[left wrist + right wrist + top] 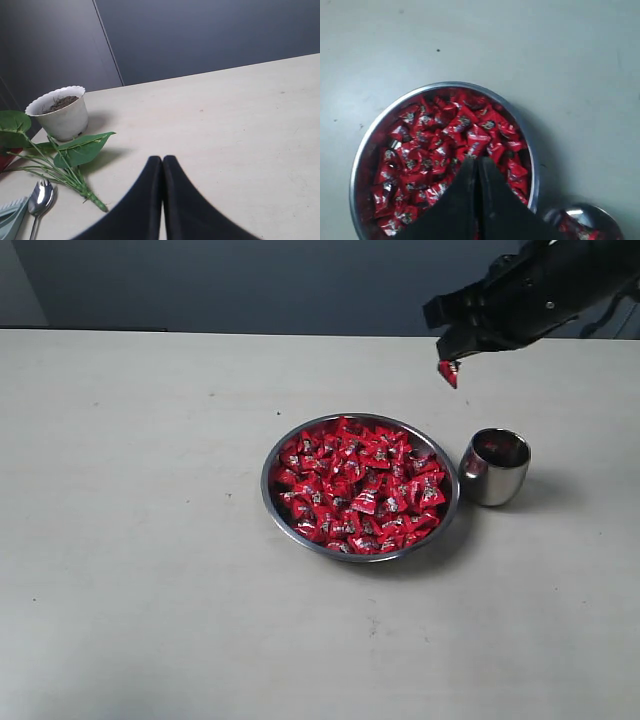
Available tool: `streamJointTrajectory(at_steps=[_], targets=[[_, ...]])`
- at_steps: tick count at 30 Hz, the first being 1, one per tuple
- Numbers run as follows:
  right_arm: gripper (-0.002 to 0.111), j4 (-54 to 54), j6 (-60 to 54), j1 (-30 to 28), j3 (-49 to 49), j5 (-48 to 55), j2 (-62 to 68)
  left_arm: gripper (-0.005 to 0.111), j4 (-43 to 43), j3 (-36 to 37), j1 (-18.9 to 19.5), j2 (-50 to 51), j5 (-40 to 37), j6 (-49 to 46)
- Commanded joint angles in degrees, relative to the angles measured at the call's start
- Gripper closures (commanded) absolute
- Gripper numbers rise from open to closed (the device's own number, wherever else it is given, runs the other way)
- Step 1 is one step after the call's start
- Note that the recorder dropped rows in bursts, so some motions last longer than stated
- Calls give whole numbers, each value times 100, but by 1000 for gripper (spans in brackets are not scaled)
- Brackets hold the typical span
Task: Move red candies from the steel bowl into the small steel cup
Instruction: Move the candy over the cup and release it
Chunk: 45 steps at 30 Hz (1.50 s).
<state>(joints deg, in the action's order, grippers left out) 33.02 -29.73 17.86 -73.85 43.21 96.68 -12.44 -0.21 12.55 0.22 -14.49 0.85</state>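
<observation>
Pinching one red candy (448, 374) tight in my right gripper (447, 365) — the small steel cup (495, 466) sits below, slightly rightward.

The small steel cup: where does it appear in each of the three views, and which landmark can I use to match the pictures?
Exterior view: the cup stands just right of the bowl, close to its rim.
Left wrist view: the cup is not in it.
Right wrist view: the cup is partly cut off by the picture's edge, beside the bowl.
Shared landmark: the bowl full of red candies, seen in the exterior and right wrist views.
</observation>
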Motion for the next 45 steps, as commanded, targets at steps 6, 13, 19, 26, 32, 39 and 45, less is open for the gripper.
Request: streamJointTrajectory(at_steps=[6,13,19,26,32,39,45], targets=[[109,-397,-2,-851,-16,336,21,106,-27,21,-16,-22,63,21],[109,-605,-2,-851,-16,321,517,106,-27,21,-16,-22,63,21],[109,-646,-2,-851,-16,282,892,106,-27,21,-16,-22,63,21],[109,-708,-2,-851,-16,299,1229,106,-27,21,-16,-22,63,21],[82,-708,-25,-851,-16,333,1282,106,-27,21,-16,-22,63,21],[71,-556,-25,-851,-16,379,1101,106,-27,21,-16,-22,63,21],[71,-68,-104,-700,-16,492,808,106,-27,21,-16,-22,63,21]])
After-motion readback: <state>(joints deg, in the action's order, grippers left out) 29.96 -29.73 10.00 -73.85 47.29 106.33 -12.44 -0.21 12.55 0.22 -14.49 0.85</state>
